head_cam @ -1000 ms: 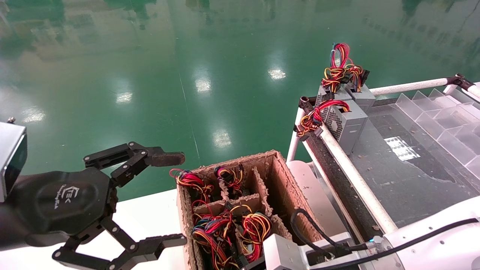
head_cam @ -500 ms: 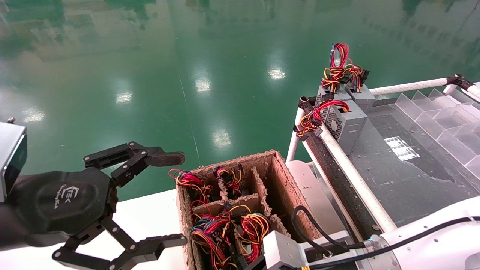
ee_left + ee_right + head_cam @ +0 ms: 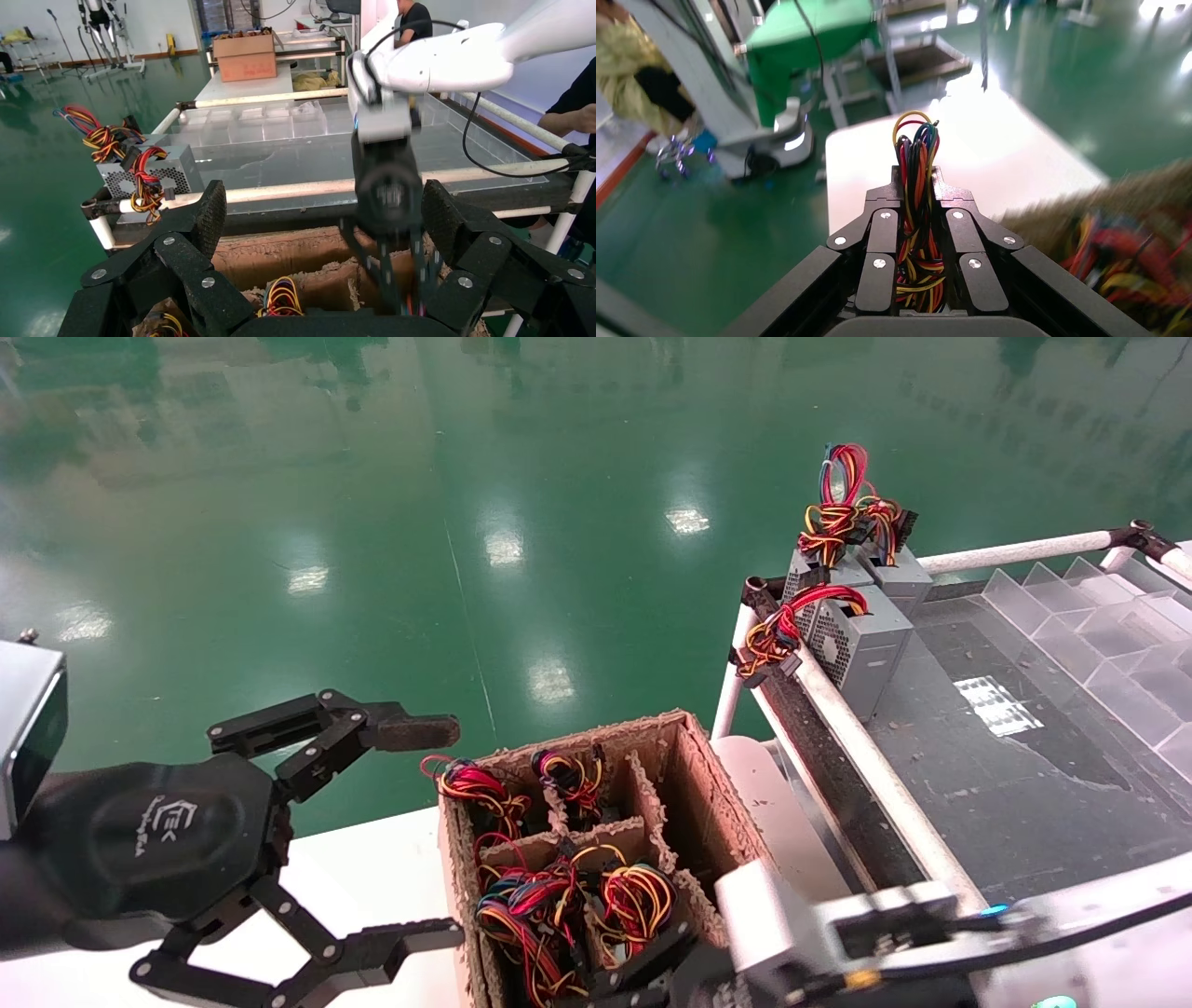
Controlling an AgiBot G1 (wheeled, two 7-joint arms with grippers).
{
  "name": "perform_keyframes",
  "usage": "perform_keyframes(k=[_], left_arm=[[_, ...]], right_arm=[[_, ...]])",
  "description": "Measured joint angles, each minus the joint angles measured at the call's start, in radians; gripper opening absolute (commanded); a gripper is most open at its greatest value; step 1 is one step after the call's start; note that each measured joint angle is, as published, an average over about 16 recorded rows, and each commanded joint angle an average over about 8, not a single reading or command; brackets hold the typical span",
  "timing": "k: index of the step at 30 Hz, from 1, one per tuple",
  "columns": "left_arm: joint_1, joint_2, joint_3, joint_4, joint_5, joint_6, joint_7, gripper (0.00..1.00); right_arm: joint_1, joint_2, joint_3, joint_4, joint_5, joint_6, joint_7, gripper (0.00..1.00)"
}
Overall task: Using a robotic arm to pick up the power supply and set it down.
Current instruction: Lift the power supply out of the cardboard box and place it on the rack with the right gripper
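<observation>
1. Over the near end of the cardboard box, the right hand points nearly level, its fingers pinching a power supply's wire bundle.
2. Beside the box, the left hand hangs level over the white table, fingers spread wide.
3. Three more power supplies stand on the rack.

we see our right robotic arm clamped tight on a wire bundle of red, yellow, orange and green strands, low at the cardboard box with its paper dividers. our left robotic arm hangs spread wide beside that box. three grey power supplies stand upright on the table's far corner, vent faces showing, wires curling off their tops.
</observation>
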Motion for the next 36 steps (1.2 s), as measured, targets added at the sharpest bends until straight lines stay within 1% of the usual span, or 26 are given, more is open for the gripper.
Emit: perform_keyframes(k=[10,18,28,36], left_arm=[[0.0,0.0,0.0,0.0,0.0,0.0,0.0,1.0],[0.0,0.0,0.001,0.0,0.0,0.0,0.0,1.0],[0.0,0.0,0.001,0.0,-0.001,0.0,0.0,1.0],[0.0,0.0,0.001,0.0,-0.001,0.0,0.001,1.0]], right_arm=[[-0.012,0.118,0.065,0.104,0.146,0.026,0.003,0.0],[-0.02,0.189,0.122,0.136,0.227,0.046,-0.01,0.0],[0.02,0.263,0.195,0.12,0.3,0.056,-0.026,0.0],[0.084,0.345,0.243,0.055,0.308,0.05,-0.042,0.0]])
